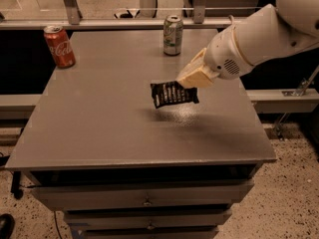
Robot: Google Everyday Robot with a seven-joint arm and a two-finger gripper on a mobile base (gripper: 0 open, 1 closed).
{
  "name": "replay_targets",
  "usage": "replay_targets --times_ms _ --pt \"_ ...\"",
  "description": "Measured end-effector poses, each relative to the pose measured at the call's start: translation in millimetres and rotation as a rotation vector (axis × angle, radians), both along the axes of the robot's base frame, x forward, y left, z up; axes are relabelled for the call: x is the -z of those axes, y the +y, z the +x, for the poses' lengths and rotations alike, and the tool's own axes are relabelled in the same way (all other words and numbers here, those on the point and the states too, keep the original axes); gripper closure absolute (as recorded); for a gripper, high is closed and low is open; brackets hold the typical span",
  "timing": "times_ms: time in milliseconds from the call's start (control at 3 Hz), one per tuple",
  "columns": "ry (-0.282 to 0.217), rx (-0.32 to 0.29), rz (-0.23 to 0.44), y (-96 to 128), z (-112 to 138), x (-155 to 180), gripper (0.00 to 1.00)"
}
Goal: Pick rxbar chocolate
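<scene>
The rxbar chocolate [172, 93], a flat black wrapper with white lettering, hangs in the air above the middle of the grey table [99, 123], its shadow on the surface below. My gripper [192, 81] comes in from the right on a white arm and is shut on the bar's upper edge. The bar is held level, face toward the camera, clear of the tabletop.
A red cola can [59, 46] stands at the table's back left corner. A pale green-white soda can [173, 35] stands at the back centre. Drawers sit under the table's front edge. A metal rail runs behind the table.
</scene>
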State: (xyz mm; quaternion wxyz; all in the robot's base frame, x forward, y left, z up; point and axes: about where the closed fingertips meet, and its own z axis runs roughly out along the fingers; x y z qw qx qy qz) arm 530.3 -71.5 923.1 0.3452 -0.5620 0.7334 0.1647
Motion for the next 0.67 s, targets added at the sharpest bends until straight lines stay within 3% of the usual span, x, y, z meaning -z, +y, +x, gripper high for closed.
replay_targets --times_ms 667 --pt "-0.129 0.018 0.089 -6.1 37.8 -12.4 1.0"
